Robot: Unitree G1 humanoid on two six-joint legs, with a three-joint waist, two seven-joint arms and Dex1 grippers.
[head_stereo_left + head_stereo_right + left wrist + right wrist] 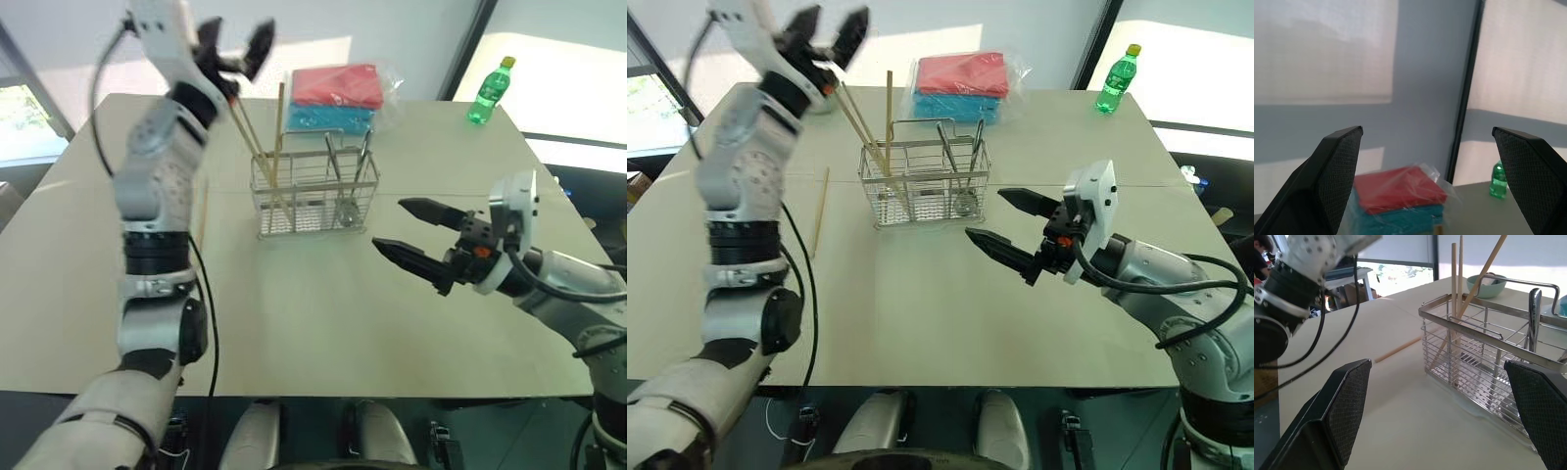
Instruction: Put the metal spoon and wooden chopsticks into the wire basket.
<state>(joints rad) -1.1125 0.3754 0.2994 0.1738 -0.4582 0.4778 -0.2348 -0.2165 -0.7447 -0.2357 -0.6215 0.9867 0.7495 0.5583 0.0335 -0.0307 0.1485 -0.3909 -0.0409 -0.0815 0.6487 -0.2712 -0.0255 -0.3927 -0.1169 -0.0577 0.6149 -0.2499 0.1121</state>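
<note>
Left claw point(824, 31) raised high above the far-left of the worktop point(921, 304), black fingers spread wide, nothing between them; judged to have just let go above the basket. Right claw point(1001, 226) held level near the middle of the worktop, pointing toward the left, fingers gaping too, empty, just near of the small rectangular silver wire-grid basket point(924, 181) and apart from it; probably parked clear so as not to crowd the drop.

Three long pale tan wooden chopsticks point(869, 127) standing in the left compartment of that basket, leaning against the wire rim because far taller than the basket walls. One more pale wooden chopstick point(820, 211) lying flat on the worktop, left of the basket and apart from it, so that part of the task looks unfinished. Slim shiny metal spoon point(970, 157) upright in the right compartment beside a second metal utensil, handles propped on the rim; hard to say which of the two carries the oval bowl, wires blurring the lower ends.

Far behind: bagged stack of red and teal cloths point(960, 83), green plastic bottle point(1119, 78) at the far right. Pale green bowl point(1486, 285) visible past the basket in the right wrist view, contents impossible to make out.
</note>
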